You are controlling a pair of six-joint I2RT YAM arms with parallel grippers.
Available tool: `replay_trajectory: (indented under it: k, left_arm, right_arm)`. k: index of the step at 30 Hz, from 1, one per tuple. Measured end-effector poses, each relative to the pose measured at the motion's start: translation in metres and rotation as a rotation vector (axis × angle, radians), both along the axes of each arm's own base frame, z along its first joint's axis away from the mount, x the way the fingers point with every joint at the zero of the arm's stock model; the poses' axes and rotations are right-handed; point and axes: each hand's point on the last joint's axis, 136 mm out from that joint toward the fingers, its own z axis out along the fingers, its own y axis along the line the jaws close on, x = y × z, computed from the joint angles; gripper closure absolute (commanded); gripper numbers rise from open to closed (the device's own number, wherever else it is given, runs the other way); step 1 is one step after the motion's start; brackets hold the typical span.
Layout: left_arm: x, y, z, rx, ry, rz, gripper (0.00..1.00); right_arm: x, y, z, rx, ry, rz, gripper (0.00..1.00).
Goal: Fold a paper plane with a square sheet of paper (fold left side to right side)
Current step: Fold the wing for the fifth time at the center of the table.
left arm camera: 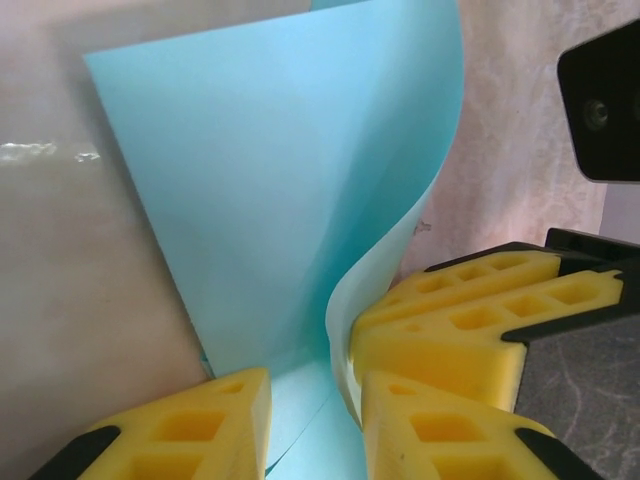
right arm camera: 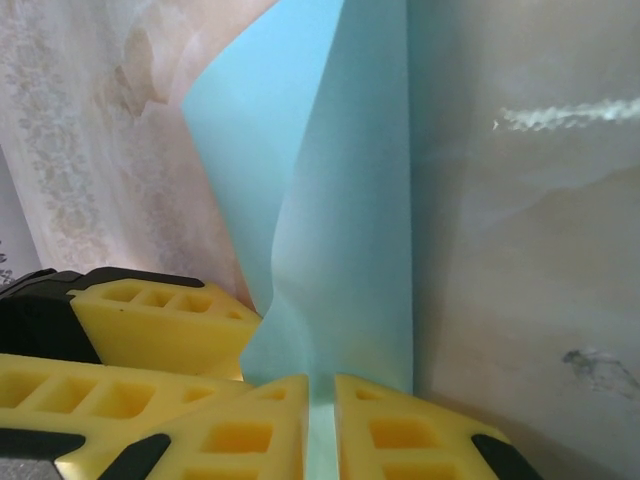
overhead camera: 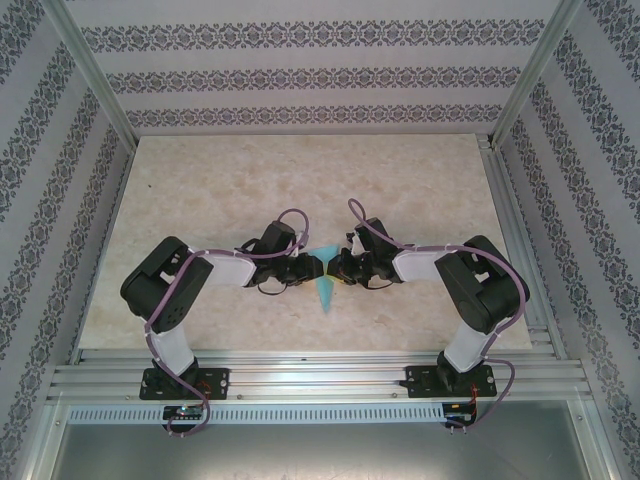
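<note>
right gripper [right arm camera: 322,405] pinched the turquoise paper [overhead camera: 325,288] mid-table, one flap curling upright; left gripper [left arm camera: 315,405] stood part open, fingers straddling the paper's edge, not clamping it

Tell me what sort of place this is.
Likely a lab robot test cell: two arms bolted to an aluminium rail, a marble-look table boxed in by patterned wallpaper walls, and blue paper between the arms.

Walls [overhead camera: 300,80] wearing striped floral wallpaper, beige marbled tabletop [overhead camera: 300,170] lying between them, metal rails [overhead camera: 310,372] running along its near edge
</note>
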Motion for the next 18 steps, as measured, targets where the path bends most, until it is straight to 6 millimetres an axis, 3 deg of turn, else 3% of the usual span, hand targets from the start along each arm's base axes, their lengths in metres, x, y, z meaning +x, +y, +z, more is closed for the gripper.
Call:
replay_trajectory:
  k: [7,14,18]
  left_arm:
    - [0.001,-0.003,-0.001,-0.010,0.004,-0.003,0.81]
    - [0.002,-0.002,-0.005,-0.002,0.006,-0.001,1.00]
    - [0.002,0.002,-0.008,0.002,0.004,0.011,1.00]
  right_arm:
    - [0.000,0.000,-0.001,-0.001,0.002,0.001,0.85]
    - [-0.001,-0.001,0.001,-0.005,0.005,0.001,0.83]
    - [-0.002,-0.003,0.017,-0.005,-0.016,0.004,0.80]
